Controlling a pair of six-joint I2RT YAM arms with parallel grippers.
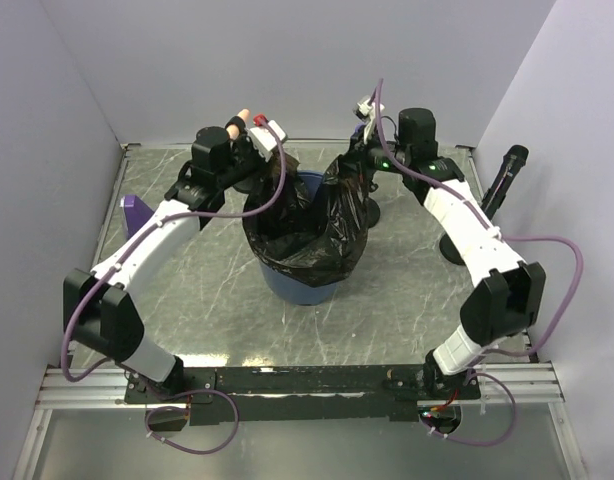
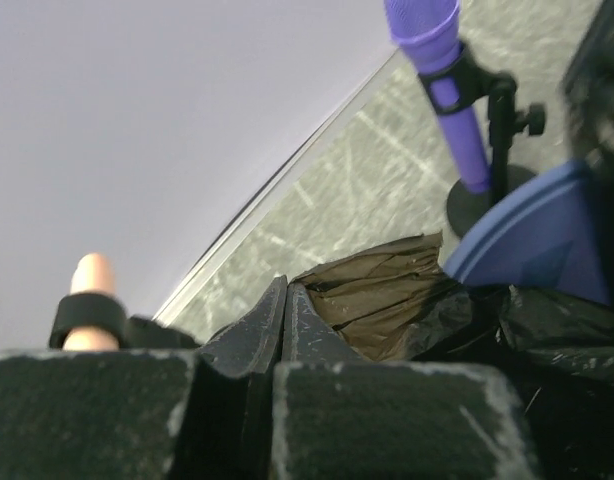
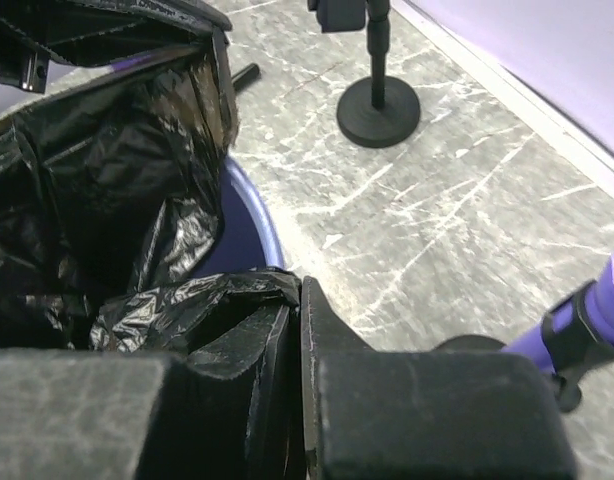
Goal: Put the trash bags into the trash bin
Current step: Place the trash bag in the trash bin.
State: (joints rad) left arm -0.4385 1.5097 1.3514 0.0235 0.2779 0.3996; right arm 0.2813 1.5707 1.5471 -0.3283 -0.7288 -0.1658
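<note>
The blue trash bin (image 1: 299,290) stands mid-table with a black trash bag (image 1: 307,235) spread open inside it and draped over its rim. My left gripper (image 1: 264,178) is at the bin's back-left rim. In the left wrist view it (image 2: 285,285) is shut, with the taut, translucent bag film (image 2: 387,290) running from its tips beside the blue bin (image 2: 532,235). My right gripper (image 1: 355,165) holds the bag's raised back-right edge. In the right wrist view it (image 3: 299,285) pinches a fold of the bag (image 3: 107,200) over the bin's rim (image 3: 252,215).
A purple microphone on a black stand (image 2: 447,90) rises behind the bin. A black microphone (image 1: 507,175) stands by the right wall, and a round stand base (image 3: 379,110) sits on the marbled table. A purple object (image 1: 137,212) lies at the left. White walls enclose three sides.
</note>
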